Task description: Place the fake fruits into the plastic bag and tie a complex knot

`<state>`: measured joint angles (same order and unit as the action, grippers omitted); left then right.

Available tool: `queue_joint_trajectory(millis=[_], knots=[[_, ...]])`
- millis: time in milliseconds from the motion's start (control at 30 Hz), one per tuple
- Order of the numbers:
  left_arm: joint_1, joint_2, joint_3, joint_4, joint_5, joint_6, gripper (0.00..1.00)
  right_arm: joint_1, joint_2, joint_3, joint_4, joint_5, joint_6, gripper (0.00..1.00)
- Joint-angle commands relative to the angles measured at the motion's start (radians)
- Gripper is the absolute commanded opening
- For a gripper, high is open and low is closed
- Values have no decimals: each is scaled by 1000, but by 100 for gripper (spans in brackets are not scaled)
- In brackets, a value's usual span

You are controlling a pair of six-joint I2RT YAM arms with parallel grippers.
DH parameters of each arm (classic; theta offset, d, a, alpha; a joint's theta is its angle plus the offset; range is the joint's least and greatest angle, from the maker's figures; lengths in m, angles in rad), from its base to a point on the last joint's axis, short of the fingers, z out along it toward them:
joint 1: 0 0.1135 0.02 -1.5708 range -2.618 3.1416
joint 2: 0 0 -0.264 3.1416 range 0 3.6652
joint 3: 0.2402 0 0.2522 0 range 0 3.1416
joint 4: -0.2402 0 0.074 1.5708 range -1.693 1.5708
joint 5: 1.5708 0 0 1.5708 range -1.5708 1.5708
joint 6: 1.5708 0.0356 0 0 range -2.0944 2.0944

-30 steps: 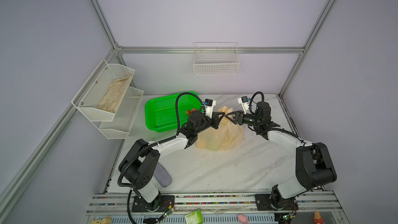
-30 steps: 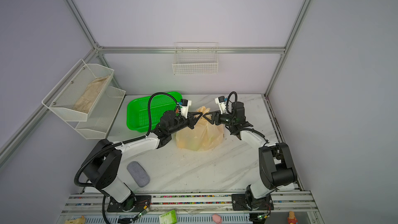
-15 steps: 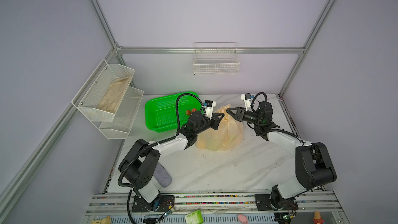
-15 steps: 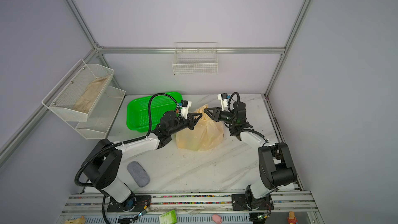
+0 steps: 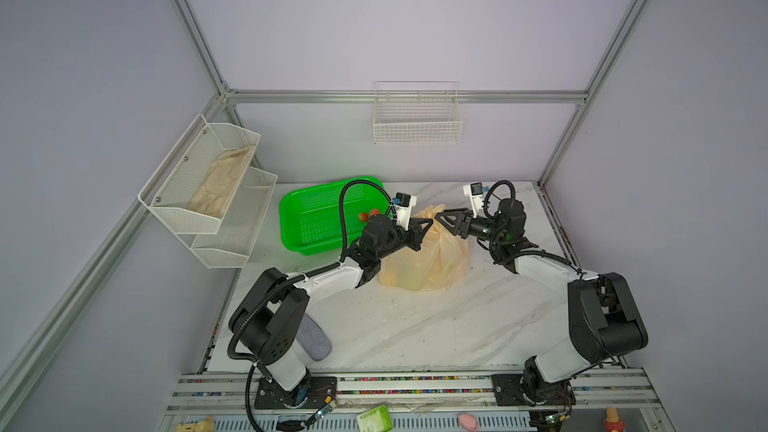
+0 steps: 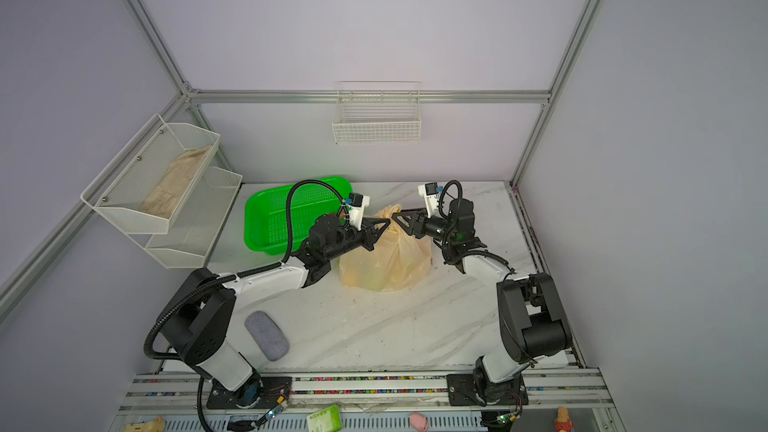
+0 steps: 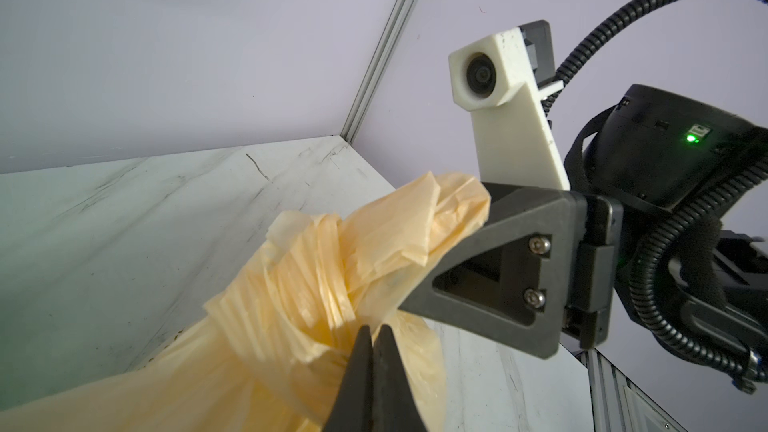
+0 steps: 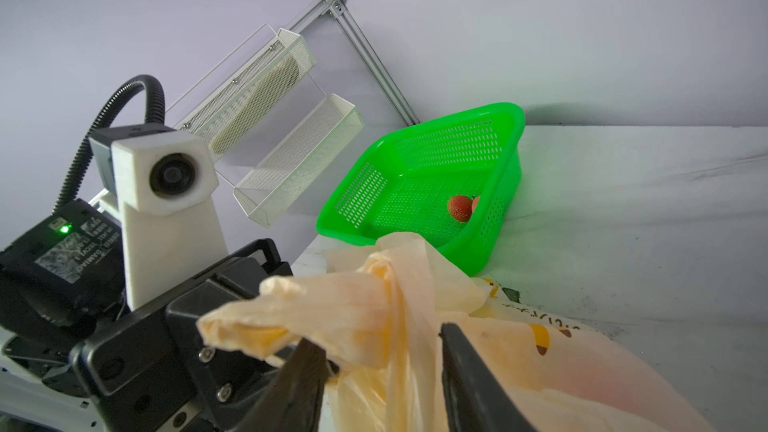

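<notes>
Plastic bag point(image 5: 424, 259) stands upright on the bench point(image 5: 415, 326), just beside the green perforated basket point(image 5: 316, 222); handles bunched and twisted at the neck; both claws meet there. Left claw point(image 7: 374, 331) clenched, tips pressed together on what looks like a fold of bag film; right claw point(image 8: 378, 342) released, jaws apart with a twisted handle strand running between them, not pinched. Two red fake fruits point(image 8: 459, 207) lie in the basket, outside the bag; faint yellow and pink tints through the film suggest others inside, can't make them out.

Risks, my read: right claw closes off-centre, strand slides out, wrap loosens; film is thin and slick, so a hard pull against the clenched left claw could stretch or tear it; a sideways tug may tip or drag the light bag over the smooth bench; claws sit very close and could knock each other; a knot tied with those two fruits left out leaves the task short.

Materials: bag is translucent pale orange film, crinkly, pleated where twisted, with yellow banana print and dark lettering; visible fruit round and pebbled; basket glossy rigid plastic with slotted walls; bench smooth, marble-look; claw fingers matte black, triangular.
</notes>
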<state>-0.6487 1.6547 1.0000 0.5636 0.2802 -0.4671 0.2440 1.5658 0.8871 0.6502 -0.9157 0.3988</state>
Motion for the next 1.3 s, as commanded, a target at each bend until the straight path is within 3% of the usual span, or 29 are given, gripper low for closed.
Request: queue_joint_trajectory(millis=[0,400,1033,1267], knots=[[-2,-7,-24,37,-3,30,0,-1,-1,-20,1,-26,-91,49],[-3,-1,-23,30,4,45,0,6,28,-25,184,0,108,51],[-2,2,-20,22,23,74,0,70,59,34,100,177,169,56],[-2,5,-20,15,28,90,0,86,83,59,54,169,158,57]])
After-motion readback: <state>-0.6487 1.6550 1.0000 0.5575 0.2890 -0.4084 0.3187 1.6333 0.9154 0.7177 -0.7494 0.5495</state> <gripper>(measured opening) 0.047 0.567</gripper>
